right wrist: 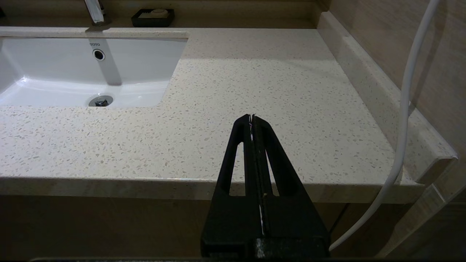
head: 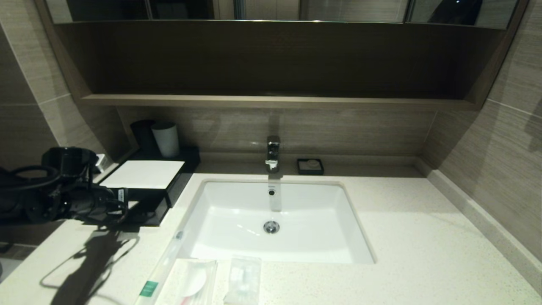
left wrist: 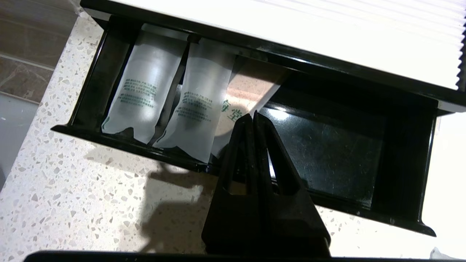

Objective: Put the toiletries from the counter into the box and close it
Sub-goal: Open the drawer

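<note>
Now the left gripper (left wrist: 253,115) hangs over the pulled-out drawer (left wrist: 338,153) of the box (head: 144,174), at the far left of the counter (head: 423,254); its fingers (left wrist: 244,145) are pressed together and grip nothing. Two frosted packets (left wrist: 142,96) and a beige one lie in the drawer's left part, just beside the fingertips. On the near edge of the counter, in front of the sink (head: 271,220), lie the long packet (head: 163,271) with the green label and two flat packets (head: 192,281), side by side. Off the counter's near right edge, the right gripper (right wrist: 252,117) is parked, fingers closed on nothing
</note>
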`<state>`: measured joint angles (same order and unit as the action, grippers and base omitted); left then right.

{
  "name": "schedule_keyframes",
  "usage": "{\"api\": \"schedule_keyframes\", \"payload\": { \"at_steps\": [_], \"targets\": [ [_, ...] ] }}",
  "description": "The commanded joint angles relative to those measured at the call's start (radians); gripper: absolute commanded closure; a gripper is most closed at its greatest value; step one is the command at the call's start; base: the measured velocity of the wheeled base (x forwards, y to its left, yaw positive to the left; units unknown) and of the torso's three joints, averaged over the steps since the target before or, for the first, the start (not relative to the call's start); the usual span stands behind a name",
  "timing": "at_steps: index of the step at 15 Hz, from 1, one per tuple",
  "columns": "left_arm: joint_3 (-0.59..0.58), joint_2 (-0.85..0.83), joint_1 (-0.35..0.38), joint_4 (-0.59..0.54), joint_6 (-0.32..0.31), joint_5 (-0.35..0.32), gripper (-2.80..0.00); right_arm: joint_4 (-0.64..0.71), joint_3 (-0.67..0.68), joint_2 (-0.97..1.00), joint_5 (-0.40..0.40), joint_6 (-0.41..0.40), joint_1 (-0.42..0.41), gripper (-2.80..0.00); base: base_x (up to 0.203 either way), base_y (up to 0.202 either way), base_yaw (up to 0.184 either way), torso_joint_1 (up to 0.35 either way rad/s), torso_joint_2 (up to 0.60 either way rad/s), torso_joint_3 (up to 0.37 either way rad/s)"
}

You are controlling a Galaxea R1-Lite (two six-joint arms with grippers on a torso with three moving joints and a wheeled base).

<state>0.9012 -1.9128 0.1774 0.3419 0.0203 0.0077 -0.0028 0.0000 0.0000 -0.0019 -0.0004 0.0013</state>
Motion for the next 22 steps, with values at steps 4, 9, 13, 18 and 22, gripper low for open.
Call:
{"api": "schedule_keyframes", "payload": {
  "at_steps": [4,9,13,18,22],
  "targets": [
    [0.04,-0.038,0.0,-0.02,0.0,0.002,0.0,0.0,0.002,-0.002,0.0,-0.001,0.0,0.0,0.0,0.0,0.0,0.0,0.0,0.0],
    [0.125,-0.031,0.0,-0.155,0.001,-0.002,0.0,0.0,0.002,-0.002,0.0,-0.001,0.0,0.0,0.0,0.0,0.0,0.0,0.0,0.0],
    [0.165,-0.052,-0.001,-0.209,0.001,0.0,0.0,0.0,0.002,-0.002,0.0,-0.001,0.0,0.0,0.0,0.0,0.0,0.0,0.0,0.0],
    [0.208,-0.057,0.0,-0.281,0.0,0.0,0.0,0.0,0.002,-0.002,0.0,0.0,0.0,0.0,0.0,0.0,0.0,0.0,0.0,0.0],
    [0.21,-0.074,-0.001,-0.279,0.002,0.0,0.0,0.0,0.002,-0.002,0.0,-0.001,0.0,0.0,0.0,0.0,0.0,0.0,0.0,0.0]
  ]
}}
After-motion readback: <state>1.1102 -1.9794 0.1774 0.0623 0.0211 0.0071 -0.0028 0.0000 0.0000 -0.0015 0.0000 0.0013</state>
